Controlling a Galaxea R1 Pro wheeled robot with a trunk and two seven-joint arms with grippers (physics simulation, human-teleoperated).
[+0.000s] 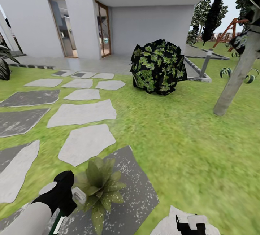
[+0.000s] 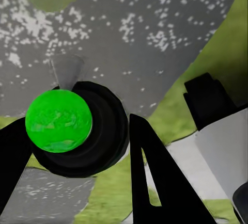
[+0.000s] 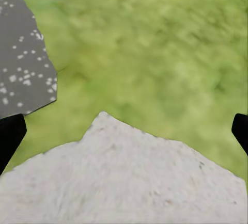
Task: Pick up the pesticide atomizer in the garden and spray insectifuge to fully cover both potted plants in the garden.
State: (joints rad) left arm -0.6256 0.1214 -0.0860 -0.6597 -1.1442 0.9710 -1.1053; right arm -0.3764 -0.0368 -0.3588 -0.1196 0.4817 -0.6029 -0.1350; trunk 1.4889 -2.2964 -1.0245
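Note:
My left gripper (image 1: 64, 196) is shut on the pesticide atomizer (image 1: 57, 224), a slim dark green bottle with a white label strip and a pale trigger head (image 1: 78, 195). The head sits right beside one potted plant (image 1: 100, 188), a low rosette of pointed green leaves on a dark speckled stone (image 1: 137, 188) in the garden. In the left wrist view the atomizer (image 2: 58, 121) shows end-on as a bright green disc in a dark ring between the black fingers (image 2: 155, 177). My right gripper (image 1: 190, 224) hangs open (image 3: 124, 131) over a pale stone (image 3: 124, 182) and grass, holding nothing.
Grey stepping stones (image 1: 83, 112) run toward the white house (image 1: 144, 22). A dark leafy bush (image 1: 158, 67) stands ahead, a leaning tree trunk (image 1: 234, 79) at right, and a grey bollard lamp (image 1: 206, 61) behind. Open lawn (image 1: 187, 141) lies to the right.

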